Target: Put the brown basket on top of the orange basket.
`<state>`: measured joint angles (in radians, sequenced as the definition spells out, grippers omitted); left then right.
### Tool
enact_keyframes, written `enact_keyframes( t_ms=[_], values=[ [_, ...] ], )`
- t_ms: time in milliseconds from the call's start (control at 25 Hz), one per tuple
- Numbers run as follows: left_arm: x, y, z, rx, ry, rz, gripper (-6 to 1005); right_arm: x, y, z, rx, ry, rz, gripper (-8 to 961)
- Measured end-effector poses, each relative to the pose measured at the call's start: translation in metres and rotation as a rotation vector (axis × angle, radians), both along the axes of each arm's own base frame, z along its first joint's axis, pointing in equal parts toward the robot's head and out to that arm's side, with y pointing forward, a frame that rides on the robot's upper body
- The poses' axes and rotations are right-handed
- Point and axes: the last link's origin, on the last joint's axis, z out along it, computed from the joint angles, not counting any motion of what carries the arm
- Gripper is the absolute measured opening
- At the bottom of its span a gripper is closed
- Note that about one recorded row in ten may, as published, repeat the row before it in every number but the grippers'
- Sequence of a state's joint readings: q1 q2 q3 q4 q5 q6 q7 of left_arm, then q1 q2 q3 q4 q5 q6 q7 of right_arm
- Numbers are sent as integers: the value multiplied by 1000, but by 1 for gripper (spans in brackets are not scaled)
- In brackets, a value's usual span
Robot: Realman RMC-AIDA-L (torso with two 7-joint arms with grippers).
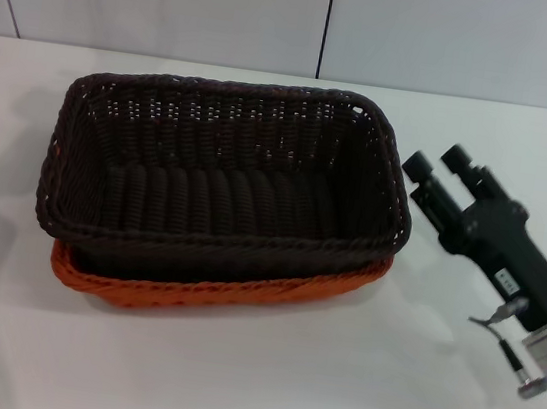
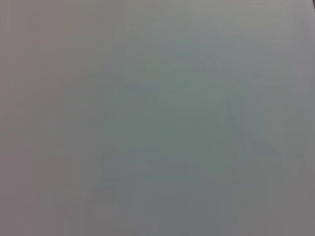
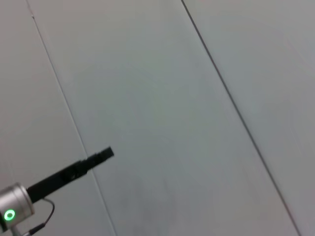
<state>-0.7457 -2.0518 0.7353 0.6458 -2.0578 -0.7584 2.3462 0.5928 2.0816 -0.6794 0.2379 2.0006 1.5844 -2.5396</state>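
As the head view shows it, the stacking looks done.
Head view, brown basket (image 1: 227,173): nested in the orange basket (image 1: 222,289), which shows only as a strip along the near side and at the near right corner; both sit on the white table (image 1: 230,380), left of centre.
Head view, right gripper (image 1: 438,163): just beside the brown basket's right rim, not touching it; fingers apart, nothing between them.
Head view, left gripper: not in view.
Left wrist view: a blank grey field; no basket, no fingers to read.
Right wrist view: pale panelled wall (image 3: 162,98) with dark seams; a dark arm with a green light, presumably the left arm (image 3: 69,174), far off; finger state cannot be told.
Handling, judged: woven basket probably light, fairly stiff, open-weave sides slightly springy, not fragile.
Hold point, judged: pinch the braided rim at mid-length of a side.
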Motion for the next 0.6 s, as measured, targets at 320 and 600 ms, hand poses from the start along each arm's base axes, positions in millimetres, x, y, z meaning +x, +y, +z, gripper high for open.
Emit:
enact_keyframes(
  t_ms=[320, 600],
  values=[
    [-3, -8, -7, -25, -40, -36, 846, 24, 35, 64, 262, -131, -12, 667],
    [-40, -42, -18, 3, -217, -59, 846, 75, 70, 136, 528, -307, -338, 666]
  ],
)
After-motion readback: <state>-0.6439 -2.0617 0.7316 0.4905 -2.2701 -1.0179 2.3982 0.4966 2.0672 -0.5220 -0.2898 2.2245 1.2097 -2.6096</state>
